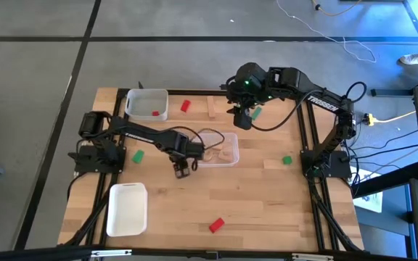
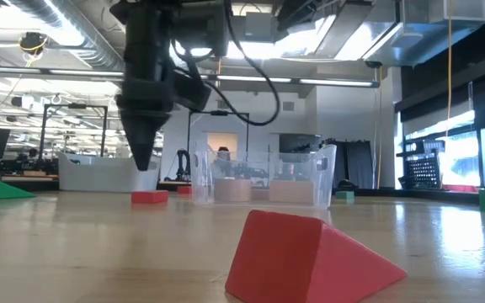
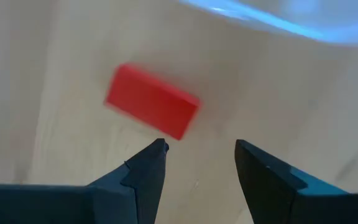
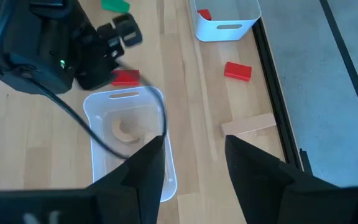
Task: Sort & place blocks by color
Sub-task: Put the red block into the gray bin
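The left tool (image 1: pixel 182 171) hung just beside the clear tray (image 1: pixel 227 159), its fingers apart and holding nothing, directly over a red block (image 3: pixel 152 101) lying on the bench (image 1: pixel 267 210). The right tool (image 1: pixel 243 118) waited raised at the far side, fingers also apart and holding nothing.

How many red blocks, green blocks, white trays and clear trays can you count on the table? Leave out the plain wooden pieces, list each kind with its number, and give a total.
Red blocks: 4
Green blocks: 3
White trays: 2
Clear tray: 1
Total: 10
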You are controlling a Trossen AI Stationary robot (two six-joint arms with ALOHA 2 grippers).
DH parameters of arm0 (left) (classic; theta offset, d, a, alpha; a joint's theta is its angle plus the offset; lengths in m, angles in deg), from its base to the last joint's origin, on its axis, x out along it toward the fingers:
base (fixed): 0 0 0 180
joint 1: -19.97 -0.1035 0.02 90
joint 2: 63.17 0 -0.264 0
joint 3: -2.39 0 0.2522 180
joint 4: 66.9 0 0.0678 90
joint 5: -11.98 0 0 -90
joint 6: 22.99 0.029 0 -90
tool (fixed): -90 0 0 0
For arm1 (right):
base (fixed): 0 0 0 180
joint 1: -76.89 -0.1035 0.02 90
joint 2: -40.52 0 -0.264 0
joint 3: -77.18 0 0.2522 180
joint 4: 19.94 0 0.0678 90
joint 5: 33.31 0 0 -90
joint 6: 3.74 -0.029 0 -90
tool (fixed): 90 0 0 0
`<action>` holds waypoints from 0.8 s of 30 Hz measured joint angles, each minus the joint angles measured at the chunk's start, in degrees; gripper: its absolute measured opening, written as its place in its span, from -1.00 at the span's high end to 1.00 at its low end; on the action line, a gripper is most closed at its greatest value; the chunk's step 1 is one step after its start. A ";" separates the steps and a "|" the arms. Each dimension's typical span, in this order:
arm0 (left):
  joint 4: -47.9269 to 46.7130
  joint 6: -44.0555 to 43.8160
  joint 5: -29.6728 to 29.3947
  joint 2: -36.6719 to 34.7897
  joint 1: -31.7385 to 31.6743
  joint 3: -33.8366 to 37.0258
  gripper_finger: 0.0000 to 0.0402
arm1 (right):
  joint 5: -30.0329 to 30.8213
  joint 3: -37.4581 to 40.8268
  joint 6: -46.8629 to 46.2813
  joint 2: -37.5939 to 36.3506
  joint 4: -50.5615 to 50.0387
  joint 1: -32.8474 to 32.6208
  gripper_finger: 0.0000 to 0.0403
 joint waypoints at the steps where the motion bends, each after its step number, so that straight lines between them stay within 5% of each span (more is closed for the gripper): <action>1: 0.30 4.37 -0.02 0.22 0.18 0.14 0.08 | 0.00 0.00 0.00 0.00 0.01 0.00 0.16; 9: 0.65 16.17 -10.83 0.41 0.21 4.22 0.08 | 0.00 0.00 -1.39 0.00 0.10 0.00 0.16; 24: 3.96 16.01 -10.00 -1.83 0.20 8.19 0.09 | 0.00 0.00 -1.33 0.00 0.14 0.02 0.16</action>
